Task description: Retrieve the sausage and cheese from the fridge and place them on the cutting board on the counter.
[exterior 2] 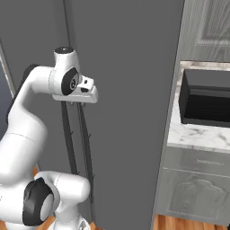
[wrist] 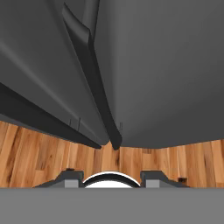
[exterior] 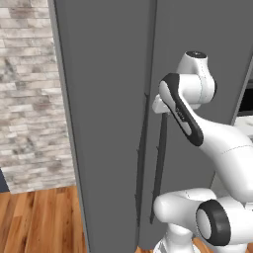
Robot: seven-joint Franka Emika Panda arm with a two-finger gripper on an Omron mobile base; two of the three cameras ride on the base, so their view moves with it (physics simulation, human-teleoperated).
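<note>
Gripper open near the right door handle of the fridge, hand pointing downward. Both doors stand shut; this pose appears intended for pulling the door open.

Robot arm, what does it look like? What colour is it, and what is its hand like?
The arm is glossy white, made of fat rounded tube pieces. Its joints have dark black rings and caps, and one black stripe runs along a curved link. The gripper is a small white block with two short dark fingers. No cables show.
</note>
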